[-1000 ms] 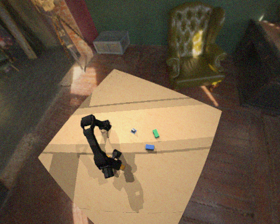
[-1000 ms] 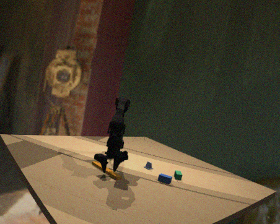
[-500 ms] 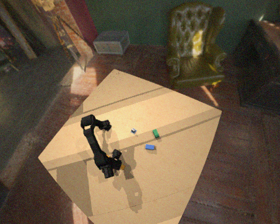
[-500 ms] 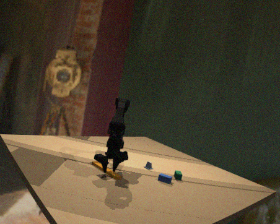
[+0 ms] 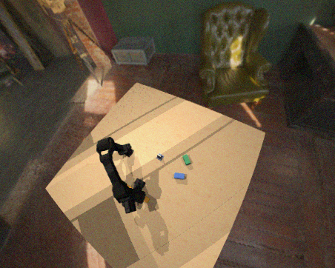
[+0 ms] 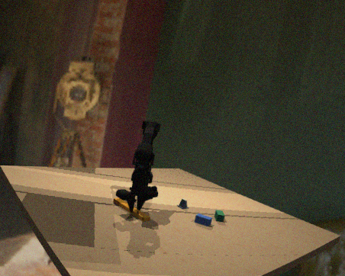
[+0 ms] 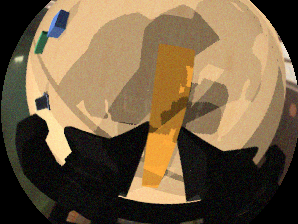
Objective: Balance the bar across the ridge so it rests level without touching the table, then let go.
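The gripper (image 7: 161, 163) pinches the orange bar (image 7: 168, 106) low on the worktop (image 6: 233, 244); a straight, level lift should keep it from swinging.

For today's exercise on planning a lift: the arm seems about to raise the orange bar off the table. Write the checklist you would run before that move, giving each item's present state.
1. Pincer shut on the bar: ok; the fingers stand on either side of it in the wrist view.
2. Grip near the bar's middle: cannot tell; in the exterior view a length shows on each side of the fingers, but the arm hides part of it.
3. Bar lying flat on the table before lifting: ok.
4. Ridge located: ok; the small dark blue piece stands apart from the bar.
5. Blue block and green block off the straight line to the ridge: cannot tell; they lie just beyond it.
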Robot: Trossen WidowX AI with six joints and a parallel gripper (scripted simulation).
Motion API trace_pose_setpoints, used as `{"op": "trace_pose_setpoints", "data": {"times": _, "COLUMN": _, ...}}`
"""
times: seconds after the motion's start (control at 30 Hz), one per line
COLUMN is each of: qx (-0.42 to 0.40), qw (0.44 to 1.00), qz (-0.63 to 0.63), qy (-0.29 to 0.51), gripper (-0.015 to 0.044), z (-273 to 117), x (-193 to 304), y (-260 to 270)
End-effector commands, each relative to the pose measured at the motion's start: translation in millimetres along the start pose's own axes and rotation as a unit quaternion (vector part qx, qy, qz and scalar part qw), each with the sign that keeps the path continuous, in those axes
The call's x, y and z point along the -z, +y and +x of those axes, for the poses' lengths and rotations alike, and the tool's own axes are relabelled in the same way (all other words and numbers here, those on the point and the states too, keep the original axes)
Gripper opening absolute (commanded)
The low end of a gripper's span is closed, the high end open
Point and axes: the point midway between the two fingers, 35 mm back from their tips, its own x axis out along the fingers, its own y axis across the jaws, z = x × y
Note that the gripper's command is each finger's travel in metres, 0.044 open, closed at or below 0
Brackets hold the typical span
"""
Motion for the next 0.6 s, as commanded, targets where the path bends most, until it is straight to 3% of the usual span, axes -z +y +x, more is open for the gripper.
{"op": "trace_pose_setpoints", "data": {"times": 0.0, "qx": 0.002, "qw": 1.000, "qz": 0.000, "qy": -0.002, "gripper": 0.0000, "z": -9.6, "x": -1.8, "y": -1.7}}
{"op": "trace_pose_setpoints", "data": {"times": 0.57, "qx": 0.003, "qw": 1.000, "qz": -0.001, "qy": -0.001, "gripper": 0.0000, "z": -53.1, "x": -3.0, "y": -3.1}}
